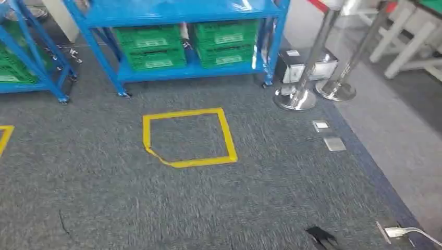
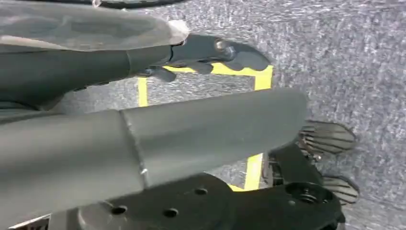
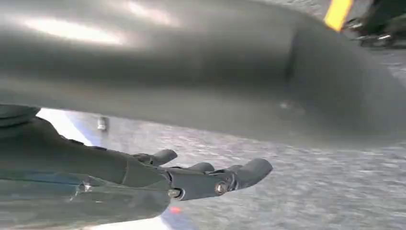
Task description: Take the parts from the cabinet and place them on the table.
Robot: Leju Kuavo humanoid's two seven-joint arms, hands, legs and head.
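Observation:
A blue shelf rack (image 1: 193, 70) stands at the far side of the grey carpet, with two stacks of green crates (image 1: 151, 47) (image 1: 226, 41) on its lowest shelf. What lies inside the crates is hidden. My left hand (image 2: 191, 129) hangs over the carpet with its thumb and dark fingers (image 2: 215, 50) apart, holding nothing. My right hand (image 3: 201, 179) also hangs low above the floor, its fingers stretched out and empty.
A yellow tape square (image 1: 187, 136) marks the carpet in front of the rack. A second blue rack (image 1: 31, 67) stands at the left. Two chrome stanchion bases (image 1: 295, 98) (image 1: 336, 89) and a floor box (image 1: 302, 65) sit at the right, white furniture legs (image 1: 412, 41) beyond.

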